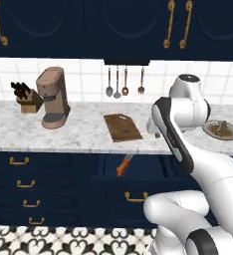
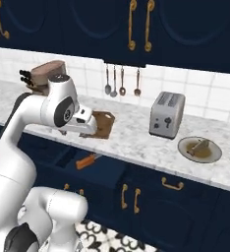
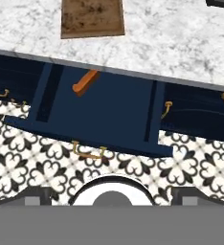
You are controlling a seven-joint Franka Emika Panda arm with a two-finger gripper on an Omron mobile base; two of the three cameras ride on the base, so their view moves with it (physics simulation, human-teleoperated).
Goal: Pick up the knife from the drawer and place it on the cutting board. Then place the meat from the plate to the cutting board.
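Note:
The wide navy drawer [image 3: 104,112] stands pulled out below the marble counter, and the orange-handled knife [image 3: 85,82] lies at its back, blade end tucked toward the counter edge. The knife [image 1: 124,165] shows in the left base view, and the knife [image 2: 86,160] in the right one too. The dark-brown cutting board [image 1: 122,127] lies bare on the counter straight above it. My gripper [image 3: 111,197] hangs over the drawer, open and holding nothing, fingertips [image 3: 33,195] far apart. At the right sits the plate [image 2: 200,148] with the meat [image 2: 201,145] on it.
A toaster [image 2: 167,114] stands between board and plate. A coffee machine [image 1: 54,97] and a knife block [image 1: 26,97] stand at the counter's left. Spoons and ladles [image 1: 123,84] hang on the tiled wall. The drawer's front with its brass handle [image 3: 89,152] juts out over the patterned floor.

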